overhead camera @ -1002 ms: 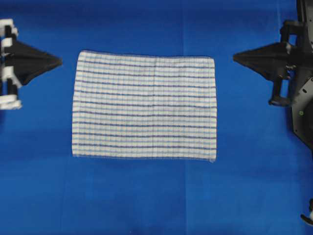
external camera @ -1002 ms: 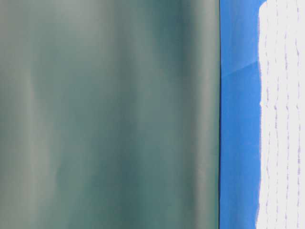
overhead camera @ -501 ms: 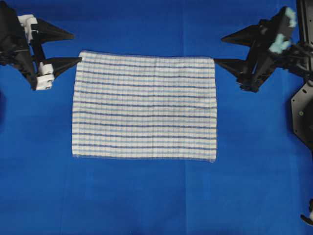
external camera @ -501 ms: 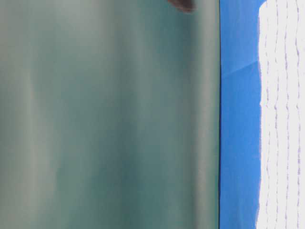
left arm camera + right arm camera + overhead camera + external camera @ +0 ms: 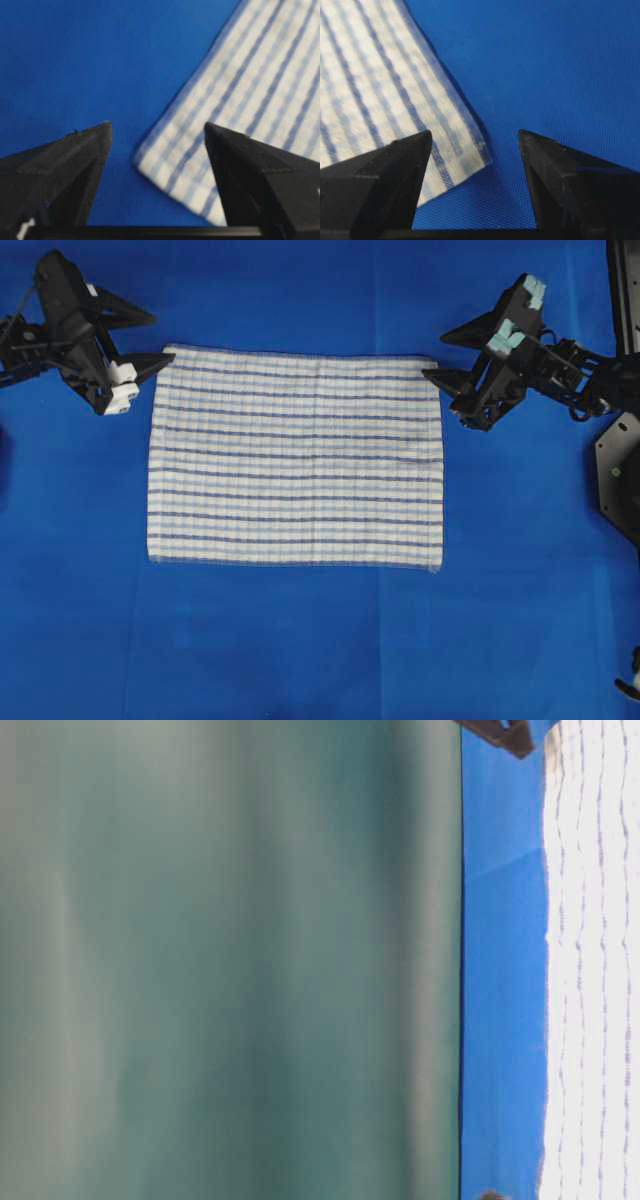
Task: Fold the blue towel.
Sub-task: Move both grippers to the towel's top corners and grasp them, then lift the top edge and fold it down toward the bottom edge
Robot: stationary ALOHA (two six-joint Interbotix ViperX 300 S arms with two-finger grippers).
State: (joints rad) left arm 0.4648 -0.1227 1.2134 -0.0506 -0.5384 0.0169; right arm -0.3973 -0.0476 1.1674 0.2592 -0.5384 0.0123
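Plain blue table covering (image 5: 300, 640); blue towel (image 5: 296, 457) flat; blurred green backdrop (image 5: 230, 960).

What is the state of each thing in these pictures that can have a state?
blue towel: spread flat, not folded, held by nothing.
left gripper: jaws open, straddling the towel's top-left corner.
right gripper: jaws open, straddling the towel's top-right corner.
table covering: lying flat under the towel.
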